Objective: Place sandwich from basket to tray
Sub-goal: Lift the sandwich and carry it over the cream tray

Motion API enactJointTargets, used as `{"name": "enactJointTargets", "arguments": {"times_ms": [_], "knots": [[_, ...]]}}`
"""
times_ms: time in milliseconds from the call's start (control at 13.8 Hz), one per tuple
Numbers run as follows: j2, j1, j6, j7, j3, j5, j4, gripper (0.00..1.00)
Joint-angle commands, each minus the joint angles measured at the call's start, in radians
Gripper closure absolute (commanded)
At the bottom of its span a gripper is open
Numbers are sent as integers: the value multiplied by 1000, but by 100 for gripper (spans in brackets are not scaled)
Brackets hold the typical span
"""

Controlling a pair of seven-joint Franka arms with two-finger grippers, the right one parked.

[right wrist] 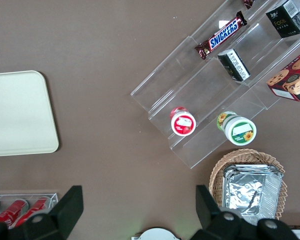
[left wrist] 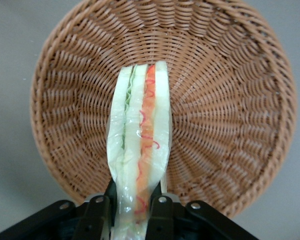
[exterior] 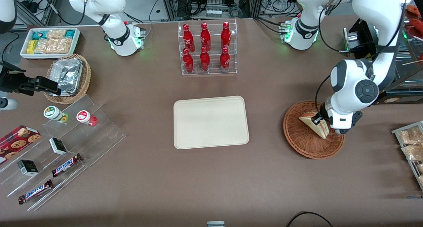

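The sandwich (exterior: 314, 124) is a pale wedge in clear wrap, with orange and green filling along its cut edge (left wrist: 140, 145). My gripper (exterior: 320, 120) is shut on it, one black finger (left wrist: 159, 212) pressed against each side of the bread. It hangs just over the round reddish-brown wicker basket (exterior: 299, 137), whose woven floor (left wrist: 225, 100) fills the left wrist view under the wedge. The cream tray (exterior: 211, 122) lies flat in the middle of the table, bare, well apart from the basket toward the parked arm's end.
A clear rack of red bottles (exterior: 207, 48) stands farther from the front camera than the tray. Clear stepped shelves with snack bars, cups and boxes (exterior: 62, 144) and a tan basket of foil (exterior: 67, 76) sit toward the parked arm's end. Snack packets (exterior: 411, 142) lie by the working arm's table edge.
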Motion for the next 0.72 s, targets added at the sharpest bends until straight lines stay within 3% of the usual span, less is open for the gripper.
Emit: {"name": "enactJointTargets", "arguments": {"times_ms": [0, 290, 652], "knots": [[-4, -27, -141, 62, -4, 4, 129, 100], [43, -65, -177, 121, -44, 1, 228, 100], [152, -248, -177, 122, -62, 1, 337, 100]]}}
